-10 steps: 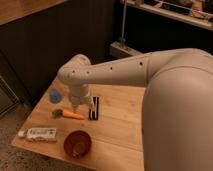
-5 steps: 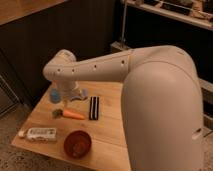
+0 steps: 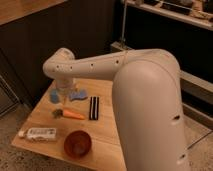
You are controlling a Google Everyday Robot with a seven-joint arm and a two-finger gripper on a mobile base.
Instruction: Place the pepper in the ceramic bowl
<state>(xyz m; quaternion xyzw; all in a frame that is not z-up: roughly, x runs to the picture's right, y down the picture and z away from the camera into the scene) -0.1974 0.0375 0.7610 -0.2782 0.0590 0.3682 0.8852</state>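
The orange pepper (image 3: 74,115) lies on the wooden table (image 3: 107,132), its tapered end pointing right. The reddish-brown ceramic bowl (image 3: 77,143) stands near the table's front edge, just in front of the pepper, and looks empty. My white arm reaches in from the right across the table. My gripper (image 3: 63,94) hangs down from the wrist, behind and slightly left of the pepper, next to the small blue round thing (image 3: 54,95). It holds nothing that I can see.
A small dark green lump (image 3: 57,113) sits at the pepper's left end. A white tube (image 3: 39,133) lies at front left. A black striped object (image 3: 93,108) lies right of the pepper. A blue piece (image 3: 78,94) sits behind it.
My arm has swung to the left and fills less of the view. The gripper has moved left, from behind the pepper towards the blue round thing. The objects have not moved.
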